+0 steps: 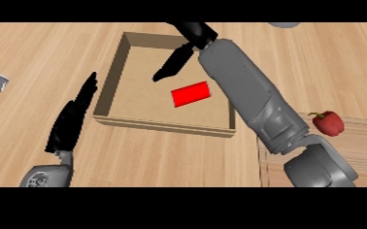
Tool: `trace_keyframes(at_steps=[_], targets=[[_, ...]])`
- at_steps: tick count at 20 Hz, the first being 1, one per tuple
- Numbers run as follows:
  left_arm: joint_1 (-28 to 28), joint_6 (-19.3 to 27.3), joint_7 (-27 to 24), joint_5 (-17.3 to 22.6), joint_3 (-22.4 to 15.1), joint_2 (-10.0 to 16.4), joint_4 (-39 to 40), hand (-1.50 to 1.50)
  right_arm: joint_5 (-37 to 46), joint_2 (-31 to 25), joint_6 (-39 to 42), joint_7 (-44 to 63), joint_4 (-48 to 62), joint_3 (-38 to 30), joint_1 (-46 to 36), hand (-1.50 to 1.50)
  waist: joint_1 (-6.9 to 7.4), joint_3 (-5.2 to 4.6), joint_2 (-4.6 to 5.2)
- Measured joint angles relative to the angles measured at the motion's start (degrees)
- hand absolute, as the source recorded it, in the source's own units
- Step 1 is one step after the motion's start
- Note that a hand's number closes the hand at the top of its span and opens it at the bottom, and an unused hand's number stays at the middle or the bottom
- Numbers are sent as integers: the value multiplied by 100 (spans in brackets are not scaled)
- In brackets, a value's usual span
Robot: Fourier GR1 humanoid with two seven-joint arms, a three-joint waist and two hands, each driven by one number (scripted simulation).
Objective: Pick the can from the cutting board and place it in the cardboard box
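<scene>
Head view | right hand (175, 62) straight-fingered, holding nothing, over cardboard box (112, 77) | red can (191, 93) lies inside

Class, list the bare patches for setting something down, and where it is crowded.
Bare counter: in front of the cardboard box, between the left hand and right forearm. Inside the box, the floor left of the red can is bare. Crowded: the box's right side, under the right hand and forearm.
</scene>
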Motion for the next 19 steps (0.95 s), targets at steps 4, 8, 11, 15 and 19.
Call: trace_keyframes(at_steps=[4, 8, 11, 15, 19], targets=[[2, 40, -15, 13, 79, 18, 22, 0, -564, -87, 233, 81, 296, -623, -239, -150, -106, 1, 18], [98, 38, -17, 6, 58, 17, -122, 0, -866, -433, 236, 110, 620, -1065, -394, -150, -100, 2, 47], [116, 33, -34, 0, 40, 8, -144, 0, -1001, -837, 278, 155, 821, -1295, -484, -150, -89, 2, 82], [83, 41, -23, -13, 2, -33, -160, 0, -1136, -1383, 572, 103, 1028, -1512, -452, -150, -58, 8, 134], [126, 43, -100, -46, -38, -46, -150, 0, -1144, -1906, 1025, -49, 1131, -1576, -370, -150, -1, 14, 183]])
